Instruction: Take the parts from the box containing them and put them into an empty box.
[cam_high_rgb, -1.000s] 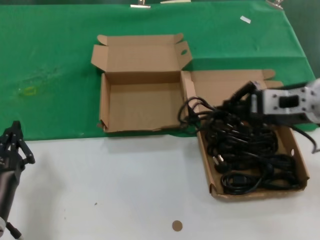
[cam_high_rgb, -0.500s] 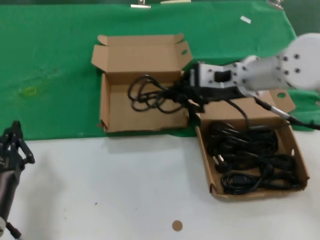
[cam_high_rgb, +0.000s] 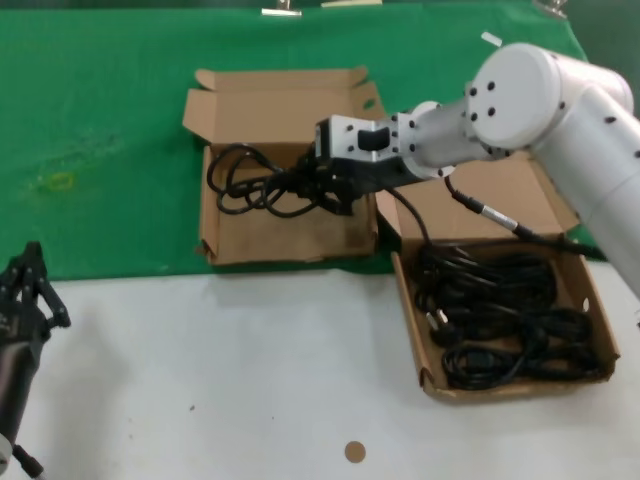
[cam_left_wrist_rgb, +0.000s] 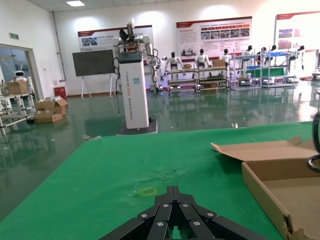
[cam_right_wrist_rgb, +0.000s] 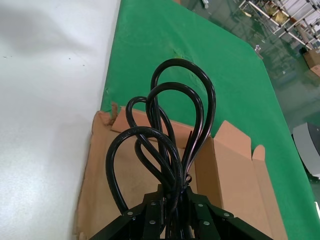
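My right gripper (cam_high_rgb: 312, 186) is shut on a black power cord (cam_high_rgb: 250, 182) and holds its loops over the tray of the empty box (cam_high_rgb: 209, 215), the wider cardboard box on the green cloth. In the right wrist view the cord's loops (cam_right_wrist_rgb: 175, 120) stick out from the gripper (cam_right_wrist_rgb: 172, 194) above this box (cam_right_wrist_rgb: 220, 160). The box containing the parts (cam_high_rgb: 408, 310) stands to the right, with several black cords (cam_high_rgb: 500, 320) in its tray. My left gripper (cam_high_rgb: 28, 288) is shut and empty at the near left, its tips (cam_left_wrist_rgb: 173, 189) pointing over the cloth.
Green cloth (cam_high_rgb: 100, 120) covers the far half of the table, white surface (cam_high_rgb: 250, 370) the near half. A small brown disc (cam_high_rgb: 354, 452) lies near the front edge. A white tag (cam_high_rgb: 490, 39) lies at the far right. The left wrist view shows the empty box (cam_left_wrist_rgb: 280, 185).
My right gripper has carried a cord leftward out of the right box and now holds it over the left box's tray. The left arm has not moved.
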